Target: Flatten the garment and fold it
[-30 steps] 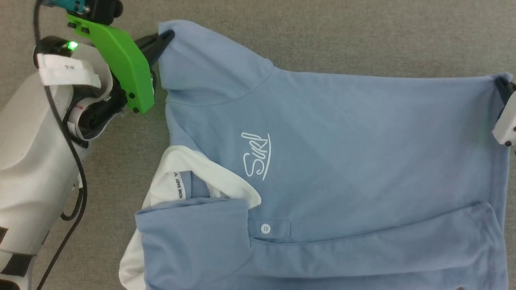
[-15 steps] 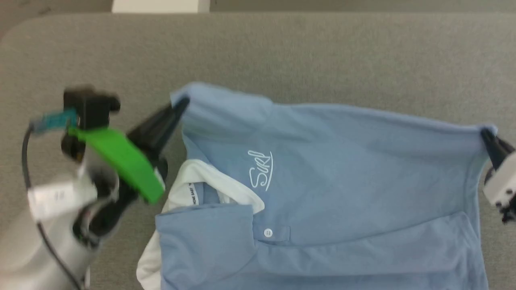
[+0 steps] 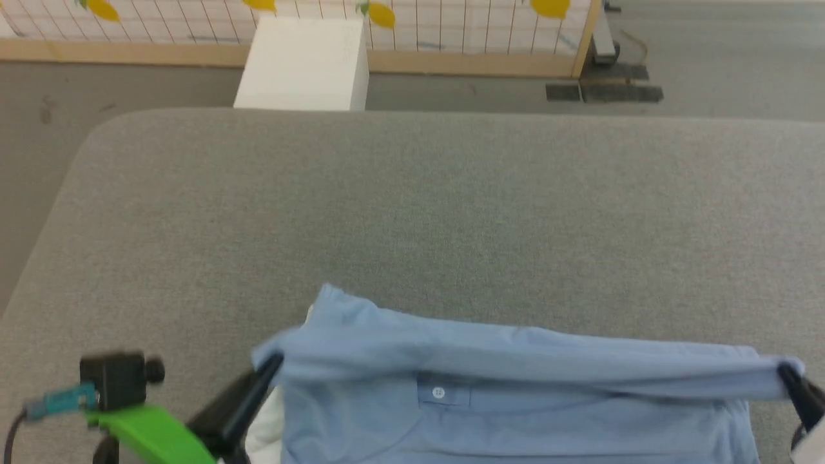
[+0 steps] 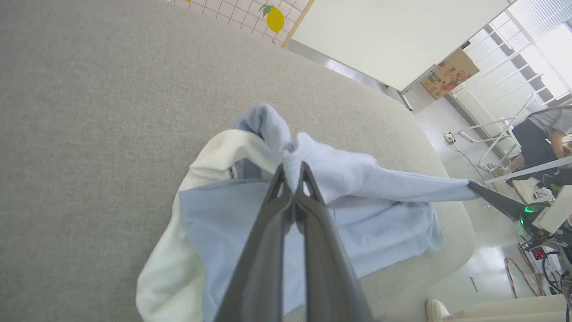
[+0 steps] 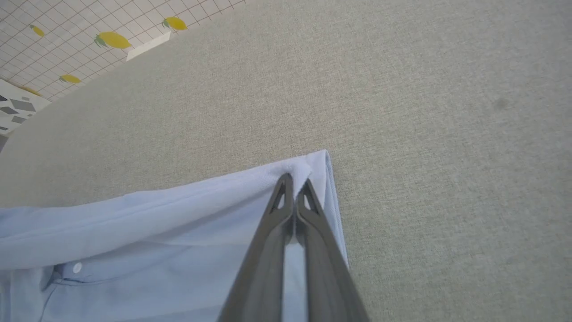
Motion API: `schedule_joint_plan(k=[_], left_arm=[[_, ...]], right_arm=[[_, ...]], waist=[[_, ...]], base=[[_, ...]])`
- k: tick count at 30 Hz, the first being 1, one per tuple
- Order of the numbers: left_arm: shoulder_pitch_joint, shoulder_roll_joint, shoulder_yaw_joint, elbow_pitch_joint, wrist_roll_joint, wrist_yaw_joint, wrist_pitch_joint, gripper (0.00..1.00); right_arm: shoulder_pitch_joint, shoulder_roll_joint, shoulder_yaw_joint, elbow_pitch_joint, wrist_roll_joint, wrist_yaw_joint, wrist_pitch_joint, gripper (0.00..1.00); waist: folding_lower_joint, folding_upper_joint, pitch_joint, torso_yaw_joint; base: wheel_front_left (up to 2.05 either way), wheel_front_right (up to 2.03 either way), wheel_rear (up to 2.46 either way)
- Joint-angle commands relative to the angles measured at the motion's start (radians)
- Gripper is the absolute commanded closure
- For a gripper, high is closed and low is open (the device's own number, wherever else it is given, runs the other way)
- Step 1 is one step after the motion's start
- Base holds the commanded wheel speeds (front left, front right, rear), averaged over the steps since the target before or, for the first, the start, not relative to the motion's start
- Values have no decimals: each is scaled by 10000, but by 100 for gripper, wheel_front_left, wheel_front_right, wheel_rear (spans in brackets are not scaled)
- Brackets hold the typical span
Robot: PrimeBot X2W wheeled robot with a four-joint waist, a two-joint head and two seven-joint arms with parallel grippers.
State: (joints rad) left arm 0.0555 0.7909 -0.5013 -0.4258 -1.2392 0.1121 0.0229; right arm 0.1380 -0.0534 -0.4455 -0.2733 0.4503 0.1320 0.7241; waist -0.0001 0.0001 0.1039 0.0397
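Two corners of the garment (image 3: pixel 515 412) are pinched, one by each hand, while the rest of it lies on the near part of the gray table (image 3: pixel 412 206). At the left, the left hand (image 3: pixel 274 362) is clamped tight on a bunched bit of light blue cloth, with the white collar (image 4: pixel 214 152) spread on the table just beside its fingers. From there the top edge runs as a taut doubled band across the shirt front, above a small white button (image 3: pixel 438 392), to the right hand (image 3: pixel 786 372), which is closed on the hem corner at the right.
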Motion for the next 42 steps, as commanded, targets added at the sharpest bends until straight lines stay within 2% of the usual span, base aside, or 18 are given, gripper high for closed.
schedule_joint_plan(k=[1, 6, 11, 15, 22, 23, 24, 25, 26, 27, 28, 30, 31, 34, 37, 39, 42], left_arm=[[461, 173, 74, -90, -215, 132, -118, 100], [1561, 359, 177, -263, -684, 323, -339, 100], [1614, 200, -121, 32, -638, 248, -231, 100], [1037, -254, -560, 824, -357, 133, 13, 100], [-194, -1302, -1265, 3074, -194, -134, 626, 100], [-297, -1403, -1301, 3312, -203, -149, 666, 100], [-407, -1499, -1359, 3569, -190, -174, 721, 100], [-484, -1572, -1385, 3749, -190, -210, 738, 97], [-561, -1670, -1375, 3966, -214, -230, 717, 87], [-688, -1779, -1388, 4311, -166, -264, 672, 67], [-730, -1816, -1404, 4432, -136, -282, 655, 64], [-801, -1902, -1413, 4629, -95, -317, 589, 5], [-820, -1937, -1395, 4651, -75, -365, 509, 0], [-753, -1957, -1195, 4297, -110, -476, 168, 0], [-554, -1767, -856, 3580, 41, -370, -379, 0], [-361, -1594, -580, 3008, 302, -134, -881, 0], [-40, -1461, -130, 2103, 879, 461, -1830, 0]], right_arm=[[259, 20, -91, 26, 202, -13, -98, 100], [1053, 28, -196, 385, 433, -13, -212, 100], [1134, 30, -62, 783, 135, -13, -323, 100], [944, 30, 309, 1299, -117, -13, -302, 100], [397, 31, 877, 2477, -472, -13, -375, 100], [324, 31, 897, 2631, -502, -13, -405, 95], [236, 31, 934, 2802, -592, -13, -448, 74], [166, 31, 955, 2936, -644, -13, -496, 54], [75, 31, 958, 3106, -687, -13, -565, 20], [-67, 31, 950, 3416, -764, -13, -706, 0], [-114, 31, 936, 3552, -763, -13, -730, 0], [-189, 31, 928, 3742, -779, -13, -791, 0], [-217, 31, 902, 3765, -744, -13, -830, 0], [-129, 31, 830, 3385, -611, -13, -830, 0], [110, 31, 704, 2546, -423, -13, -718, 0], [296, 31, 575, 1834, -250, -13, -615, 0], [533, 31, 402, 791, -29, -13, -654, 0]], waist=[[1, -1, -282, 46], [1, -1, -321, -11], [1, -1, -202, -97], [1, -1, -95, -146], [1, -1, -25, -214], [1, -1, -22, -232], [1, -1, -11, -255], [1, -1, 2, -271], [1, -1, 23, -287], [1, -1, 43, -307], [1, -1, 47, -313], [1, -1, 51, -312], [1, -1, 48, -305], [1, -1, 25, -265], [1, -1, 8, -233], [1, -1, -19, -220], [1, -1, -75, -209]], base=[[0, 0, 0], [0, 0, 0], [0, 0, 0], [0, 0, 0], [0, 0, 0], [0, 0, 0], [0, 0, 0], [0, 0, 0], [0, 0, 0], [0, 0, 0], [0, 0, 0], [0, 0, 0], [0, 0, 0], [0, 0, 0], [0, 0, 0], [0, 0, 0], [0, 0, 0]])
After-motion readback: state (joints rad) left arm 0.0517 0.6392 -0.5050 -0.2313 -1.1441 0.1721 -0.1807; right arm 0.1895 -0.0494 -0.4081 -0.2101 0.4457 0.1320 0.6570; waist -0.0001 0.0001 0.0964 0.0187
